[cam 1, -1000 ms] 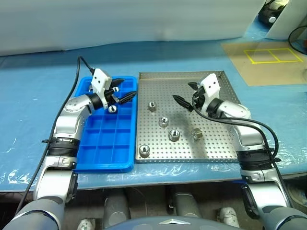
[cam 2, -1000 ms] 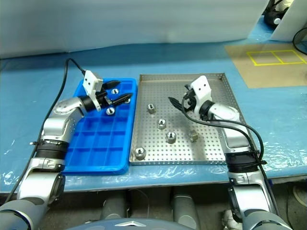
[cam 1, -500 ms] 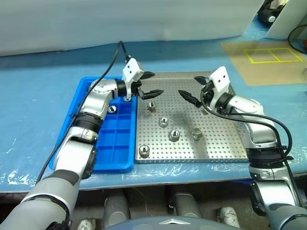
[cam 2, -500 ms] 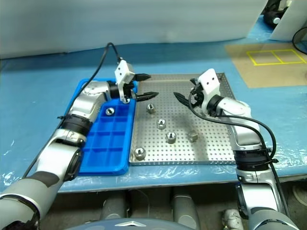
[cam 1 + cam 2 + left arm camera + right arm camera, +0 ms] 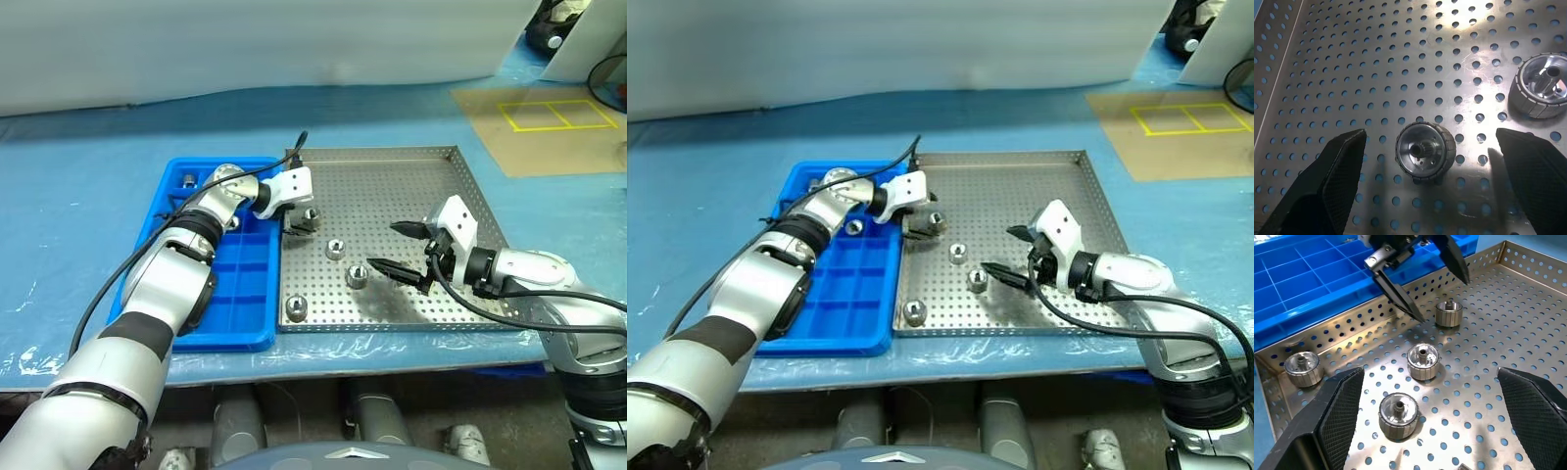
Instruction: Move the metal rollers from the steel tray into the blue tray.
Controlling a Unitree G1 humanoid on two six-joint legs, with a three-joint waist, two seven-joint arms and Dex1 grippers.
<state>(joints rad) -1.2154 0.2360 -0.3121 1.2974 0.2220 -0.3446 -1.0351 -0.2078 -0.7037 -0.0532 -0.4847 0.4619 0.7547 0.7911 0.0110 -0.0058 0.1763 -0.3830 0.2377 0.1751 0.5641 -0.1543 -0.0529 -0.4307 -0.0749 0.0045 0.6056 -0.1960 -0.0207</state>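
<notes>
Hovering my left tool [image 5: 302,223], spread wide, astride a roller [image 5: 1425,152] on the steel tray [image 5: 441,186]; right tool [image 5: 396,249] wide, empty.

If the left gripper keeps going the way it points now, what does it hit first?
Most likely the metal roller centred between the open left gripper's fingers, standing on the steel tray. Nothing shows between gripper and roller, though the remaining gap is hard to judge.
</notes>
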